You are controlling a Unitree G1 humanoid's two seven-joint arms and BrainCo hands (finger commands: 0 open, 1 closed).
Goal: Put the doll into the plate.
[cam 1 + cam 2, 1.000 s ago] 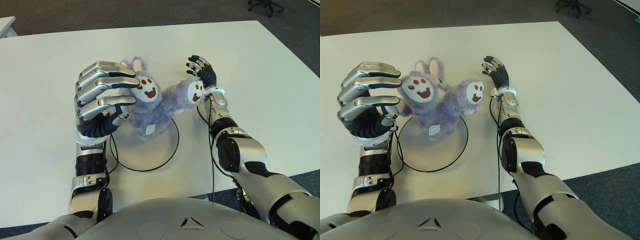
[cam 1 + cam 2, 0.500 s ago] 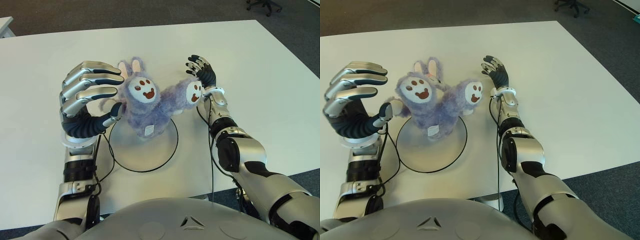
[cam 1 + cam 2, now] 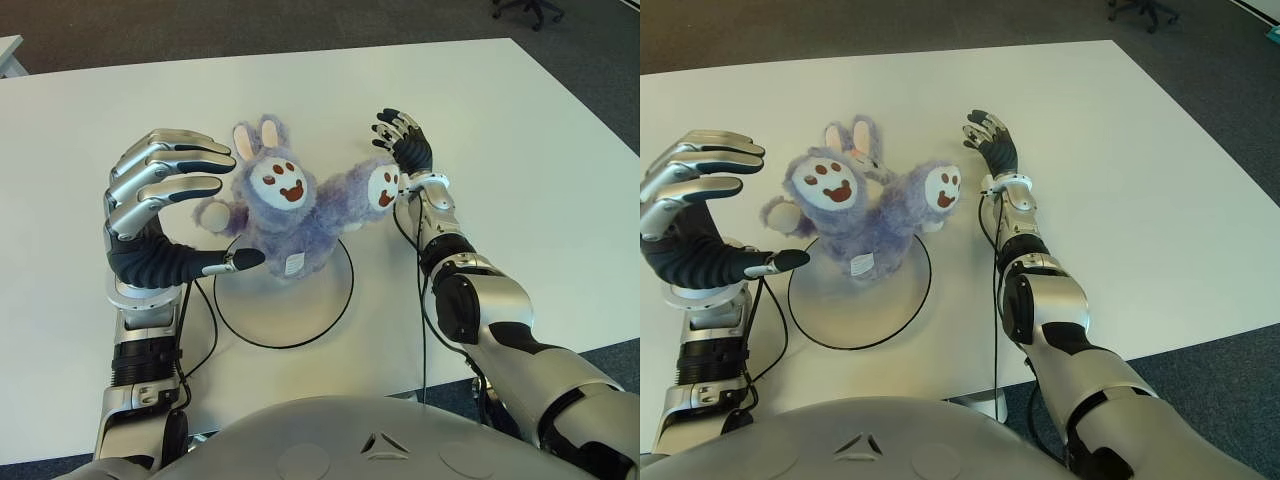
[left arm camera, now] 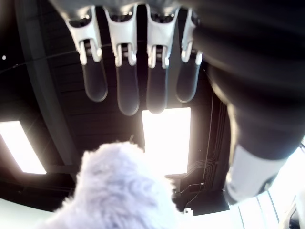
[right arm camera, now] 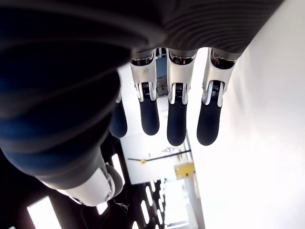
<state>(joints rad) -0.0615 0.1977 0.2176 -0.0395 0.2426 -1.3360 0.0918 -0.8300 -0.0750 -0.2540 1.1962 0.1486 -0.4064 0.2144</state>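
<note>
The doll (image 3: pixel 285 215) is a purple plush bunny with white paw pads. It sits on the far part of the round white plate (image 3: pixel 283 312), which has a black rim, and one leg sticks out to the right past the rim. My left hand (image 3: pixel 190 225) hovers just left of the doll, open with fingers spread and the thumb low near the plate's left rim, holding nothing. In the left wrist view, purple fur (image 4: pixel 119 191) shows beyond the straight fingers (image 4: pixel 126 90). My right hand (image 3: pixel 405 145) is open beside the doll's outstretched foot, on its right.
The white table (image 3: pixel 520 150) stretches far to both sides and behind the plate. Its front edge runs close to my body, with dark carpet (image 3: pixel 300 20) beyond the far edge. Black cables (image 3: pixel 205 320) loop from my left wrist next to the plate.
My left hand has let go of the doll, opened and drawn away to the left. The doll now stands free on the plate. The right hand has not moved.
</note>
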